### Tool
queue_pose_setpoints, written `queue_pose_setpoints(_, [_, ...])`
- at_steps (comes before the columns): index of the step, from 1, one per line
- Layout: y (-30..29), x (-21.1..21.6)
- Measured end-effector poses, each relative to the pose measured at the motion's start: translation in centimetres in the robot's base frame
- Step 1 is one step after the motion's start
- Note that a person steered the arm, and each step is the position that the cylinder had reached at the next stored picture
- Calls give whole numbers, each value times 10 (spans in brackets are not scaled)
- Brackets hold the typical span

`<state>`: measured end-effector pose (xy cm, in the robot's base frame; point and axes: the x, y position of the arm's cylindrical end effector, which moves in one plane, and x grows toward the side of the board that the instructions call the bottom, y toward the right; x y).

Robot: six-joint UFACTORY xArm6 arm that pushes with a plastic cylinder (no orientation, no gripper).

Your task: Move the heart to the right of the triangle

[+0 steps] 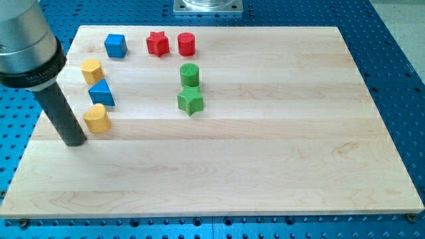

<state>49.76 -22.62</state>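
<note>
The yellow heart [97, 119] lies near the left edge of the wooden board [265, 166]. The blue triangle [101, 93] sits just above it in the view, almost touching it. My tip [73, 142] rests on the board just left of and slightly below the heart, a small gap apart from it. The dark rod rises from there toward the view's top left.
A yellow hexagon-like block [91, 69] lies above the triangle. A blue cube [115, 45], a red star [157, 43] and a red cylinder [186, 44] line the top. A green cylinder [189, 74] and a green star [190, 101] sit right of the triangle.
</note>
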Motion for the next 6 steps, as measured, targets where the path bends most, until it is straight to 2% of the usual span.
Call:
queue_pose_setpoints(2, [73,-18])
queue_pose_setpoints(3, [90,-44])
queue_pose_setpoints(4, [72,-24])
queue_pose_setpoints(5, [57,-40])
queue_pose_setpoints(6, [57,-78])
